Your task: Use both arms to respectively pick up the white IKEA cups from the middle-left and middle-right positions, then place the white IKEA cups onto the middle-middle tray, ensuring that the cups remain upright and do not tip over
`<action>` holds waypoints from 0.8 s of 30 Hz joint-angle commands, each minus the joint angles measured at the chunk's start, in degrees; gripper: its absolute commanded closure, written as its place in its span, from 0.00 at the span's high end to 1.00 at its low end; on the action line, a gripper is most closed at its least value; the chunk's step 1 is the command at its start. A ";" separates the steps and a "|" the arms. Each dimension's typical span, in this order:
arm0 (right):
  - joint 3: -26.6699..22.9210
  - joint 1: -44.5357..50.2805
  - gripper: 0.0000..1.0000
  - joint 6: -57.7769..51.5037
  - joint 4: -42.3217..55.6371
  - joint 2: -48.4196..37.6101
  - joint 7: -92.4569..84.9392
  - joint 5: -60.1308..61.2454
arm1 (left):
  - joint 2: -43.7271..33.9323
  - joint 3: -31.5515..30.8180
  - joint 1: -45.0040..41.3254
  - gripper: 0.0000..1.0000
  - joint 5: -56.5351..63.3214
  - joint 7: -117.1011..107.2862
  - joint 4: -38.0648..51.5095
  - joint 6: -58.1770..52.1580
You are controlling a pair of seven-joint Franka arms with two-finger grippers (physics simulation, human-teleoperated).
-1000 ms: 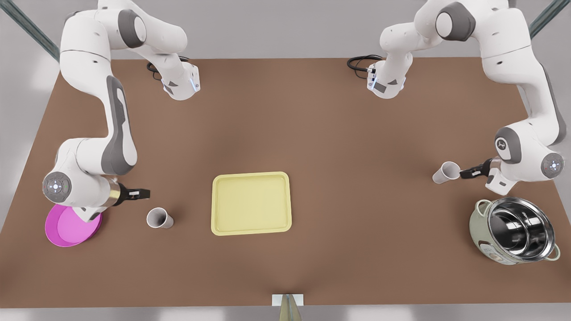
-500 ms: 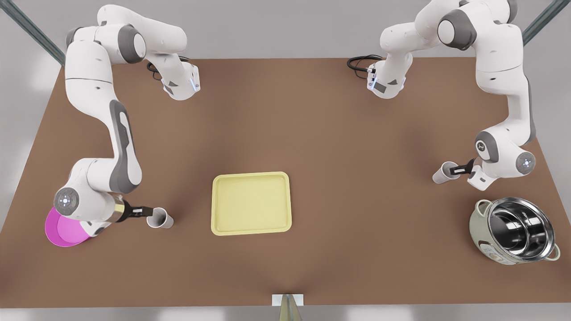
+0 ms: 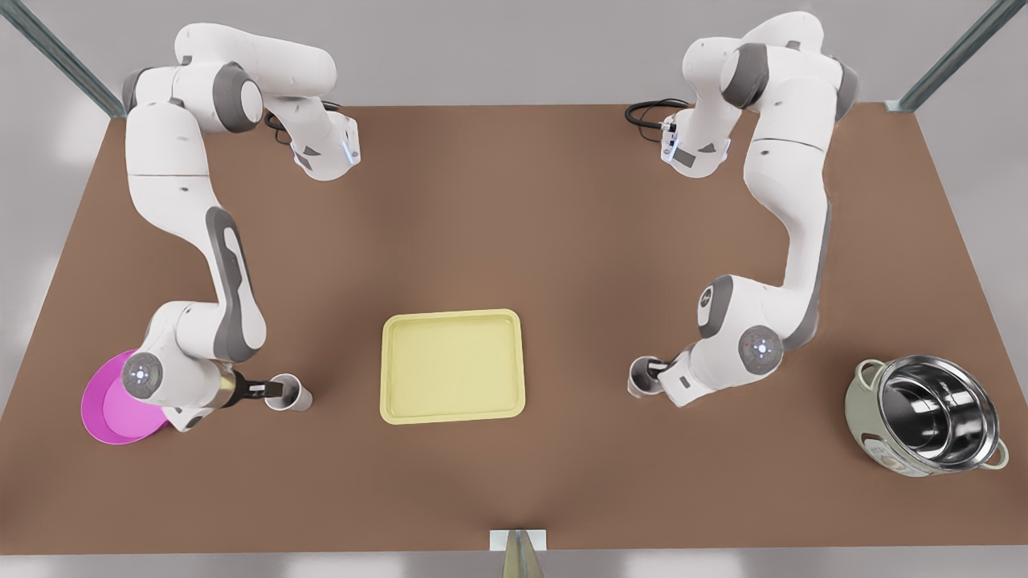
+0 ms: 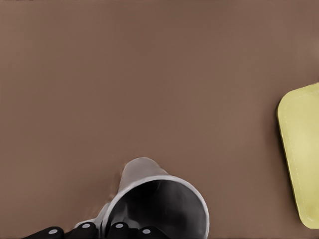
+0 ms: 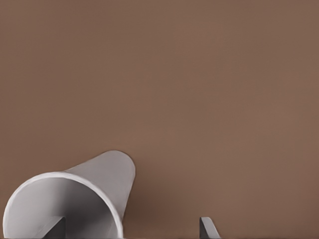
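Note:
The pale yellow tray (image 3: 452, 366) lies mid-table and shows in the left wrist view too (image 4: 301, 159). On the front view's left, a white cup (image 3: 292, 396) stands upright on the table. My left gripper (image 3: 271, 390) reaches in sideways and is shut on its rim. In the left wrist view the black fingers (image 4: 84, 229) pinch that cup's (image 4: 149, 184) wall. On the front view's right, my right gripper (image 3: 657, 372) holds the other white cup (image 3: 641, 377) a short way from the tray. One fingertip (image 5: 56, 226) sits inside this cup (image 5: 94, 189), the other outside its wall.
A round magenta plate (image 3: 108, 409) lies under the left arm's wrist. A steel pot (image 3: 923, 417) with pale green handles stands at the front right. Black cables (image 3: 646, 112) lie by the arm bases at the table's back edge.
The right gripper closed on its cup and carried it toward the front view's left, nearer the tray. The left gripper reached its cup's rim and shut; that cup has not moved.

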 commanded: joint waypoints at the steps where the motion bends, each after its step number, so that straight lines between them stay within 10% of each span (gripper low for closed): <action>1: -0.04 -0.02 1.00 1.52 -0.42 0.14 -0.73 0.07 | 2.01 -0.34 -5.55 0.21 -0.67 -49.40 2.56 0.51; 10: -0.04 0.07 1.00 1.78 -1.65 1.37 -0.73 -0.02 | 13.61 -2.89 -15.84 0.21 -0.67 -66.11 16.36 12.21; 19: 0.14 1.03 0.31 1.61 -1.65 1.55 -0.90 -0.28 | 18.00 -2.71 -18.83 0.21 -0.23 -65.85 16.36 16.07; 20: 0.14 1.47 0.22 1.52 -1.57 1.37 -0.82 -0.28 | 18.09 -2.62 -18.83 0.29 -0.23 -65.76 16.36 16.07; 22: 0.23 1.65 0.21 1.52 -1.30 1.28 -0.82 -0.28 | 18.09 -2.45 -18.83 1.00 -0.14 -65.67 16.36 16.07; 24: 1.54 1.56 0.21 1.08 -1.04 0.32 -0.82 -0.10 | 18.09 -2.45 -18.83 1.00 0.73 -65.76 16.36 16.07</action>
